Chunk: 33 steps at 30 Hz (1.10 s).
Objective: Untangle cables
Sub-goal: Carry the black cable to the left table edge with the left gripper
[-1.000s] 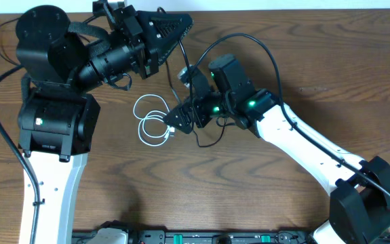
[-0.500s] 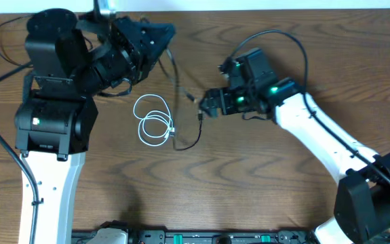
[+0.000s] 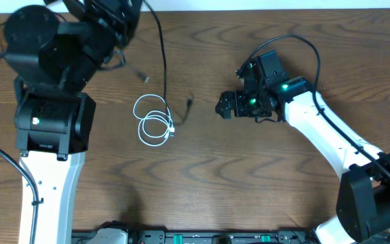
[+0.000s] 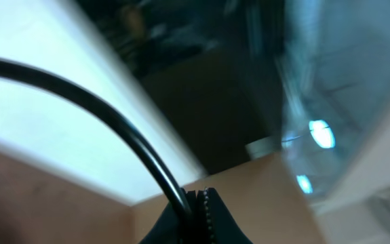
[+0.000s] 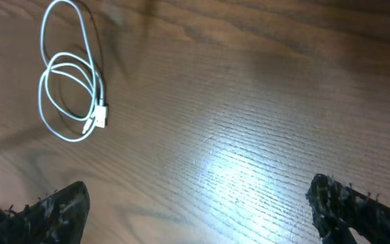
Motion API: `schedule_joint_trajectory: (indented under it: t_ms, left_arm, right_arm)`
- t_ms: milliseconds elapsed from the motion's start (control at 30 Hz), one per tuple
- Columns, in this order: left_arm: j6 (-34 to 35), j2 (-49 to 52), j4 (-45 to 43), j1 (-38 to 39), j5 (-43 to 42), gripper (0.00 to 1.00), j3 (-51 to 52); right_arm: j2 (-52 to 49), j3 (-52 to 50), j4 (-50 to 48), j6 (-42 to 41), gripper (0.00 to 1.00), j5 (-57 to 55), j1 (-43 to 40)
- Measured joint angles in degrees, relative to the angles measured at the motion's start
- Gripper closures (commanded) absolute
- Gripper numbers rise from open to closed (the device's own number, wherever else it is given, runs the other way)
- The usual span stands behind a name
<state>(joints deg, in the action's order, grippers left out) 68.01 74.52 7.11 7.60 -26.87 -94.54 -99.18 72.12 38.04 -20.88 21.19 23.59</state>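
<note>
A thin black cable [image 3: 163, 61] hangs from the raised left arm at the top edge and runs down toward the table, its end in the air. My left gripper [image 4: 198, 203] is shut on this black cable [image 4: 133, 146]. A blurred plug [image 3: 140, 74] dangles nearby; I cannot tell which cable it belongs to. The white cable [image 3: 152, 120] lies coiled on the table, apart from the black one, and shows in the right wrist view [image 5: 69, 81]. My right gripper [image 3: 224, 107] is open and empty, to the right of the plug; its fingers [image 5: 195, 210] spread wide above bare wood.
The wooden table [image 3: 249, 190] carries the cables. The left arm's bulky base [image 3: 49, 122] stands at the left. The right arm's thick wire [image 3: 303, 47] loops above its wrist. A rail of equipment [image 3: 201, 237] runs along the front edge.
My left arm has risen up and back, pulling the black cable out from the middle. My right gripper has drawn right. The white coil has stayed put.
</note>
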Motion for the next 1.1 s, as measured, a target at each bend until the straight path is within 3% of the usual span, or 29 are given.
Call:
schedule_joint_trajectory:
  t_ms: [133, 233, 533, 700, 867, 1100]
  left_arm:
    - [0.70, -0.07, -10.29, 0.00, 4.76, 0.92, 0.00]
    - [-2.25, -0.11, -11.39, 0.00, 12.41, 0.93, 0.00]
    - [-30.23, 1.38, -6.05, -0.44, 43.65, 0.93, 0.00]
    - [-45.31, 5.01, -6.10, -5.66, 59.34, 0.93, 0.00]
    - [-53.11, 8.61, -5.64, -15.61, 66.45, 0.93, 0.00]
    - [-56.41, 10.49, -3.34, -27.26, 69.26, 0.92, 0.00]
  right_arm:
    - [0.00, -1.42, -1.55, 0.00, 0.01, -0.31, 0.26]
    - [0.02, -2.58, -3.08, 0.00, 0.01, -0.76, 0.26]
    - [0.02, -9.81, -9.86, -0.83, 0.01, -1.75, 0.57]
    - [0.02, -13.68, -15.23, -1.09, 0.01, -1.75, 0.66]
    - [0.02, -17.05, -20.15, -1.11, 0.01, -1.77, 0.63]
    - [0.02, -20.70, -26.03, -1.46, 0.01, -1.77, 0.63]
